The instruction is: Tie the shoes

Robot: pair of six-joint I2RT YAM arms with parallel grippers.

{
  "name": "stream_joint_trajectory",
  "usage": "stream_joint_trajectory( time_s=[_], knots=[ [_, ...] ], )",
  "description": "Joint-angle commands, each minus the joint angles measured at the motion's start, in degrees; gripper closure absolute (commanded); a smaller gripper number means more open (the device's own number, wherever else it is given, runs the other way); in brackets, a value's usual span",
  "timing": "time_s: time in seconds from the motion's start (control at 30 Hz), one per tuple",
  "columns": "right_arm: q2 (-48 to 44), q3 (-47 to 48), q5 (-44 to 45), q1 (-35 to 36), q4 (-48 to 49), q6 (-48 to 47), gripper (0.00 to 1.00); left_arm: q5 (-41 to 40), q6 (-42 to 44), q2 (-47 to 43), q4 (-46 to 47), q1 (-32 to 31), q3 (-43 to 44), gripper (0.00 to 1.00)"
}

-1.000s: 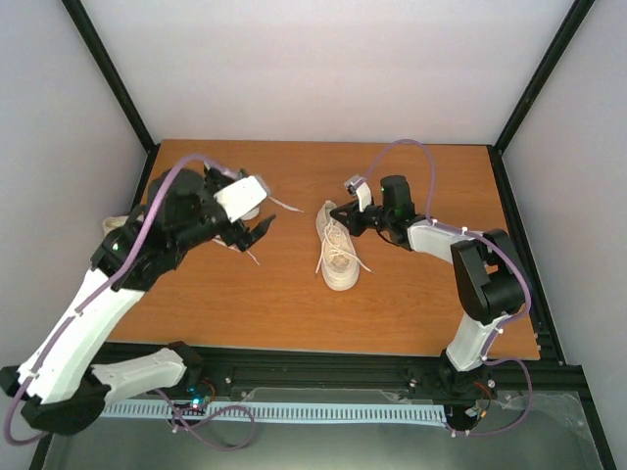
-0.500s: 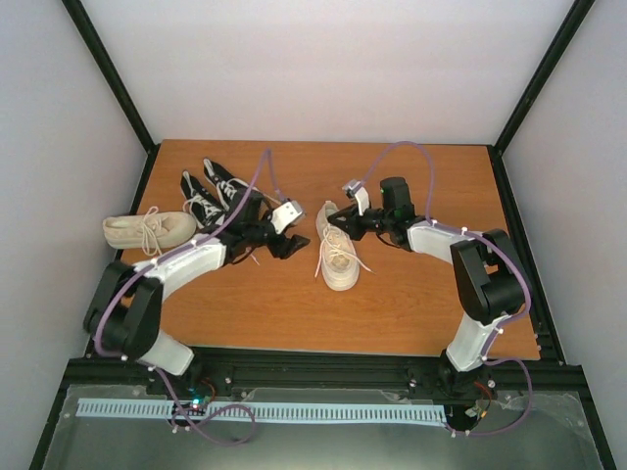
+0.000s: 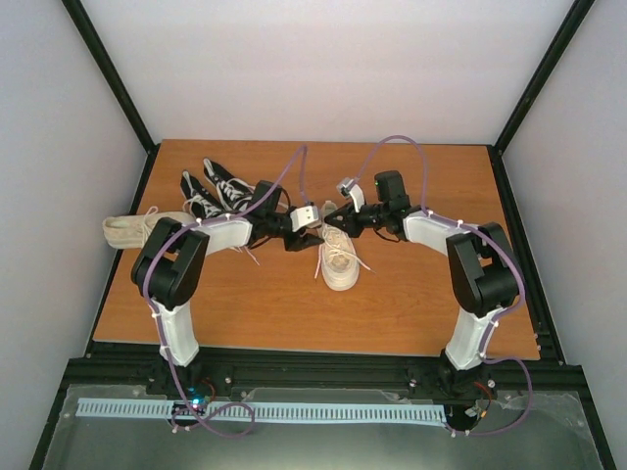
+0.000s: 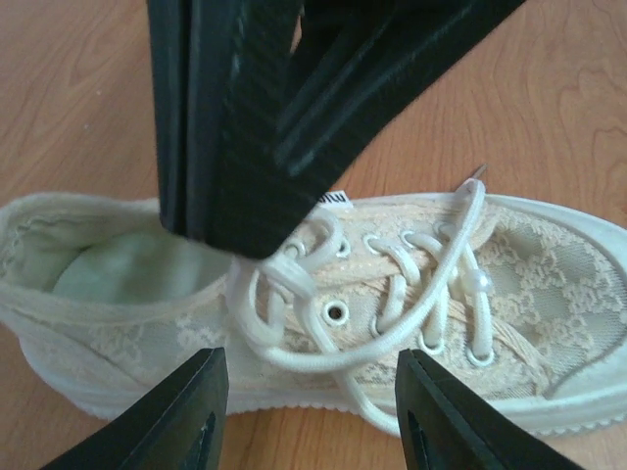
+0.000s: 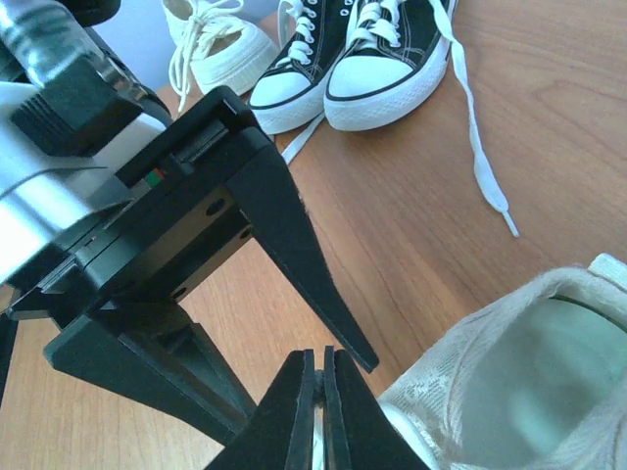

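**Going in on the cream shoe's loose lace**

I'm working over the cream shoe (image 3: 341, 266), which is lying mid-tabletop (image 3: 411, 304) with its toe pointing back at my bases. I'm judging it light and soft, with a lacy fabric upper, so it's likely to slide or tip if I'm tugging hard. The lace (image 4: 323, 357) is the thing to take. It's a thin, limp cord lying in slack loops across the eyelets, not yet tied. I'm reckoning the best hold is on a free loop up near the tongue, clear of the eyelets, so the cord is running through rather than dragging the whole shoe.

My left fingers (image 4: 181, 411) are standing about half open alongside the shoe, just off the lacing, holding nothing and touching nothing that I can see. My right fingers (image 5: 294, 406) are pressed tight together, reaching in at the collar end right by the top loops. I'm not able to tell whether a strand is pinched between them.

Farther out, the second cream shoe (image 3: 132, 232) is sitting toward the left edge. The black pair (image 5: 377, 73) is standing side by side at the back, white laces trailing loose.
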Motion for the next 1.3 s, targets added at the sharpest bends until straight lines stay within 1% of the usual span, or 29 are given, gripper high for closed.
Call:
stream_joint_trajectory(
  time_s=[0.0, 0.03, 0.13, 0.23, 0.27, 0.3, 0.33, 0.37, 0.4, 0.43, 0.47, 0.57, 0.6, 0.83, 0.9, 0.97, 1.13, 1.27],
  knots=[
    [1.81, 2.23, -2.08, 0.38, -1.99, -1.83, 0.97, 2.57, 0.34, 2.86, 8.53, 0.13, 1.88, 0.49],
    [1.85, 2.21, -1.90, 0.37, -1.85, -1.93, 0.97, 2.30, -0.84, 3.43, 9.67, 0.08, 2.37, 0.48],
    [1.64, 1.98, -1.58, 0.36, -1.33, -1.62, 0.97, 3.86, 3.64, 4.45, 2.98, -0.14, 5.32, 0.48],
    [1.50, 1.88, -1.84, 0.32, -0.87, -1.32, 0.97, 3.85, 5.76, 4.49, -0.47, 0.33, 6.19, 0.48],
    [1.50, 1.88, -1.85, 0.38, -0.93, -1.35, 0.97, 4.75, 9.97, 4.06, -3.59, 0.50, 6.35, 0.48],
    [1.48, 1.85, -1.79, 0.33, -1.05, -1.43, 0.97, 5.44, 16.09, 3.54, -7.39, 0.66, 6.33, 0.47],
    [1.50, 1.84, -1.73, 0.36, -1.26, -1.60, 0.97, 5.65, 24.51, 3.03, -12.57, 0.70, 6.29, 0.47],
    [1.51, 1.76, -1.73, 0.33, -1.29, -1.73, 0.97, 5.41, 32.10, 2.86, -17.50, 0.65, 6.32, 0.44],
    [1.50, 1.67, -1.76, 0.38, -1.37, -1.90, 0.97, 4.81, 37.57, 3.09, -19.93, 0.65, 6.40, 0.41],
    [1.51, 1.59, -1.70, 0.39, -1.44, -1.93, 0.97, 4.25, 38.47, 3.66, -19.76, 0.65, 6.77, 0.40],
    [1.51, 1.51, -1.61, 0.39, -1.46, -1.93, 0.97, 3.70, 36.11, 4.59, -17.69, 0.65, 7.58, 0.40],
    [1.24, 1.55, -1.54, 0.39, -1.53, -2.07, 0.97, 2.19, 22.20, 7.43, -11.24, 0.39, 12.10, 0.40],
    [1.24, 1.54, -1.51, 0.38, -1.49, -2.11, 0.97, 2.39, 20.09, 7.95, -10.65, 0.41, 13.22, 0.40],
    [1.23, 1.46, -1.76, 0.39, -1.67, -2.49, 0.97, 1.64, 18.87, 9.05, -7.83, -0.27, 13.85, 0.42],
    [1.24, 1.47, -1.73, 0.39, -1.89, -2.71, 0.97, 1.81, 19.55, 9.37, -7.80, -0.55, 13.80, 0.45],
    [1.16, 1.53, -1.84, 0.38, -2.05, -2.90, 0.97, 2.02, 19.62, 9.46, -7.91, -0.82, 14.06, 0.52],
    [0.72, 1.49, -1.76, 0.34, -2.32, -3.15, 0.97, 3.94, 17.56, 8.62, -9.24, -0.85, 15.07, 0.65],
    [0.83, 1.63, -1.62, 0.39, -2.88, -3.37, 0.97, 5.39, 14.90, 8.19, -9.38, -0.93, 14.89, 0.65]
  ],
)
